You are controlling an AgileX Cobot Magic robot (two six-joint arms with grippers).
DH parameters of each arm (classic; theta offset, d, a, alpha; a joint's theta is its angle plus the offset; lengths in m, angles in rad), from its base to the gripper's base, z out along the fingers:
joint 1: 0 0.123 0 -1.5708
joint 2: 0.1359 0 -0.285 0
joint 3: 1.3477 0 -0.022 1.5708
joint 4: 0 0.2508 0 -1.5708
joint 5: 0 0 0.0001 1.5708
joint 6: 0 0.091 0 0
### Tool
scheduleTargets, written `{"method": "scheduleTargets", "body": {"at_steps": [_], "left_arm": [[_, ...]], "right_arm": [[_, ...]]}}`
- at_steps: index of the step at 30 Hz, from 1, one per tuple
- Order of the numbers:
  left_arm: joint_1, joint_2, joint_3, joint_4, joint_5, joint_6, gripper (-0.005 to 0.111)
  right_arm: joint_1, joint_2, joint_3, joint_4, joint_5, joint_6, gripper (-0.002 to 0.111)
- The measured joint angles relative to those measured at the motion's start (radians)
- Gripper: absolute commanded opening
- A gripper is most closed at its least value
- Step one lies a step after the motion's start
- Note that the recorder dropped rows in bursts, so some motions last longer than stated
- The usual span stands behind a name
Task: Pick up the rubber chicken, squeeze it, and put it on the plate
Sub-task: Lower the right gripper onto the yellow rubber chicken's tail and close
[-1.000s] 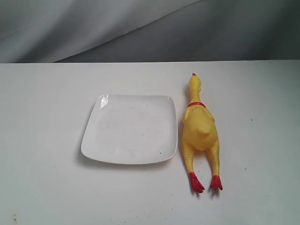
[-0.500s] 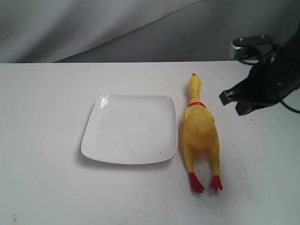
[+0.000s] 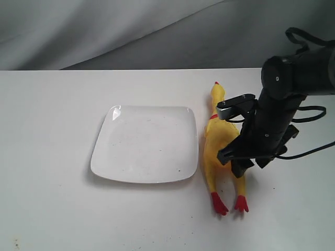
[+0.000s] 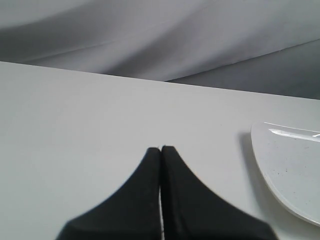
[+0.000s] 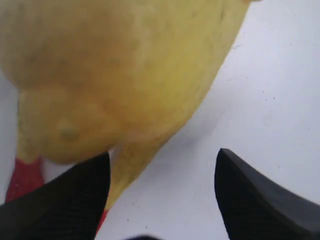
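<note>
The yellow rubber chicken [image 3: 221,144] lies lengthwise on the white table just right of the white square plate [image 3: 144,144], red comb toward the back, red feet toward the front. My right gripper [image 3: 236,159] hangs low over the chicken's right flank and thigh, jaws open; in the right wrist view its body [image 5: 115,75] fills the frame close ahead, one fingertip [image 5: 75,195] over a leg, the other over bare table. The left gripper [image 4: 161,150] is shut on nothing, with the plate's edge [image 4: 290,170] off to one side.
Grey cloth [image 3: 131,31] hangs behind the table's back edge. The right arm's black cables [image 3: 309,151] loop beside the wrist, above the table on the right.
The right arm came in from the right edge of the exterior view and dropped down onto the chicken's right side. Chicken and plate have not moved.
</note>
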Motion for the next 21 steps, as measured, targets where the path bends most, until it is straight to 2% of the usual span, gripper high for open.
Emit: {"method": "scheduleTargets", "body": {"at_steps": [3,7,13,18,21], "left_arm": [[0.000,0.000,0.000,0.000,0.000,0.000,0.000],[0.000,0.000,0.000,0.000,0.000,0.000,0.000],[0.000,0.000,0.000,0.000,0.000,0.000,0.000],[0.000,0.000,0.000,0.000,0.000,0.000,0.000],[0.000,0.000,0.000,0.000,0.000,0.000,0.000]], "right_arm": [[0.000,0.026,0.000,0.006,-0.047,0.001,0.051],[0.000,0.046,0.000,0.019,-0.080,0.001,0.038],[0.001,0.059,0.000,0.024,-0.085,-0.001,0.001],[0.001,0.051,0.000,0.016,-0.085,0.010,0.000],[0.001,-0.062,0.000,-0.022,-0.058,0.021,0.000]]}}
